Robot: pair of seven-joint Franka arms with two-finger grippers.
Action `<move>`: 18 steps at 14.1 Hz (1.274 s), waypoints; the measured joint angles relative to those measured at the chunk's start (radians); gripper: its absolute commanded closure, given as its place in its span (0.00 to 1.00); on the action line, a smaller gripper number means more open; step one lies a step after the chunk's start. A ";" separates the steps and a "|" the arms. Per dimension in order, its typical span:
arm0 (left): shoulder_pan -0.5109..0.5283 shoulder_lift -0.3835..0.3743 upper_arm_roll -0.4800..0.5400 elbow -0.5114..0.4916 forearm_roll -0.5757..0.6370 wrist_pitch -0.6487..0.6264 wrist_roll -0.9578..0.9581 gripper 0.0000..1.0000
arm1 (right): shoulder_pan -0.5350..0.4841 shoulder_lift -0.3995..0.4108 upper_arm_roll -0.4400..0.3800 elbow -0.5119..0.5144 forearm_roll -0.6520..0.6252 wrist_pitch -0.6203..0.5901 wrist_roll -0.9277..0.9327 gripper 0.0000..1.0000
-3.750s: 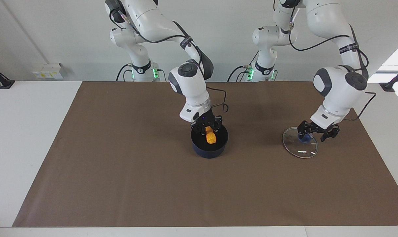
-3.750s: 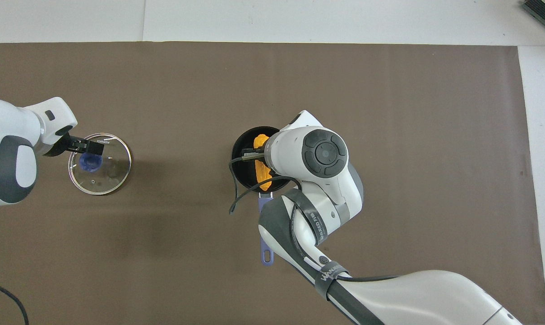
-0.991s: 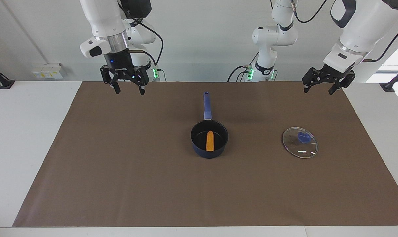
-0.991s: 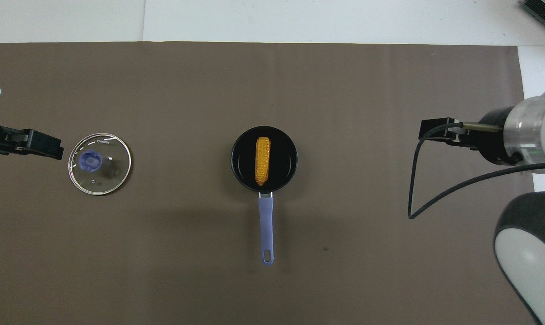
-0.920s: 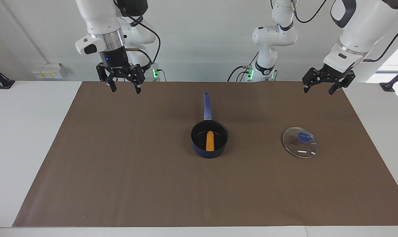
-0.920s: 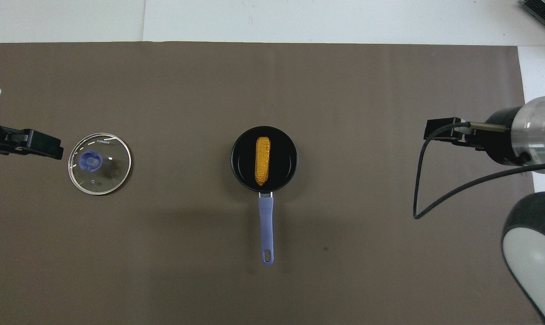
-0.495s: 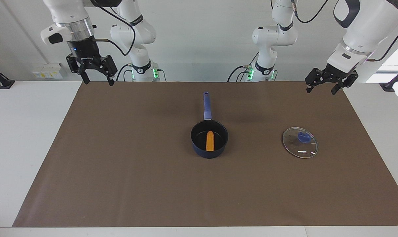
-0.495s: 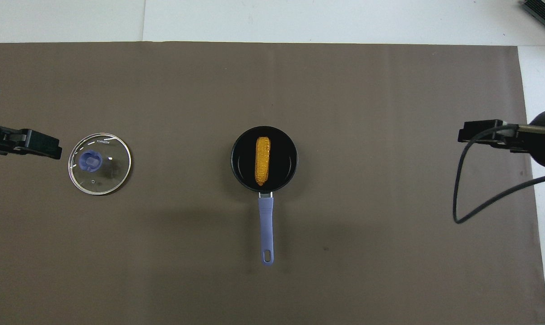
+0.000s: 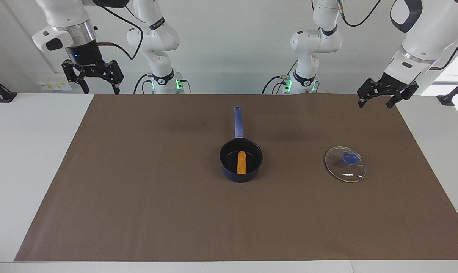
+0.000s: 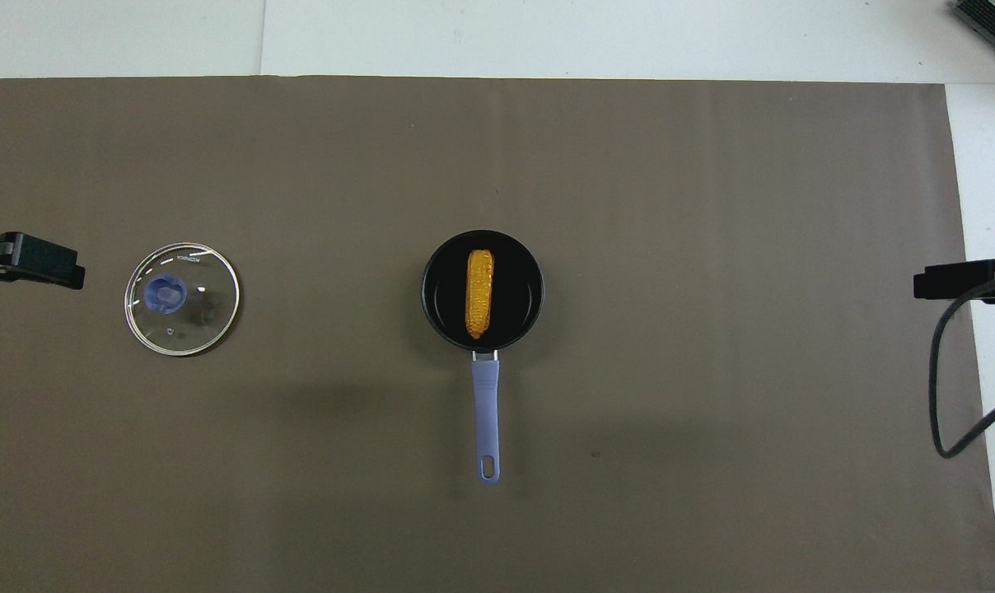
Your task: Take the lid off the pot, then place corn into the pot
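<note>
From my station I see the counter point(image 9: 32, 159) covered almost edge to edge by a brown mat point(image 9: 138, 212), and everything of the task sits on that mat. The pot point(image 9: 240, 169) stands at the middle of the mat, upright, its long blue handle point(image 9: 237, 121) pointing straight toward the robots. The lid point(image 9: 345, 164) lies flat on the mat well apart from the pot, toward the left arm's end of the counter, blue knob point(image 9: 350, 158) up. The corn point(image 9: 242, 162) lies inside the pot on its black bottom, lengthwise in line with the handle — fully within the rim.

Both arms are raised and drawn back. I read the left end effector point(image 9: 376, 99) as hanging in the air near the middle of the mat's edge at the left arm's end, its fingers spread wide and holding nothing. The right end effector point(image 9: 98, 86) hangs over the mat's edge at the right arm's end, about midway along it — also spread wide and empty. In the overhead view only the tip of each shows at the frame's sides, the left one point(image 10: 28, 260) beside the lid but clear of it.
</note>
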 measured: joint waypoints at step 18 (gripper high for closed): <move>0.000 0.000 0.000 0.000 0.000 0.000 0.000 0.00 | 0.023 0.057 0.027 0.081 0.037 -0.130 -0.002 0.00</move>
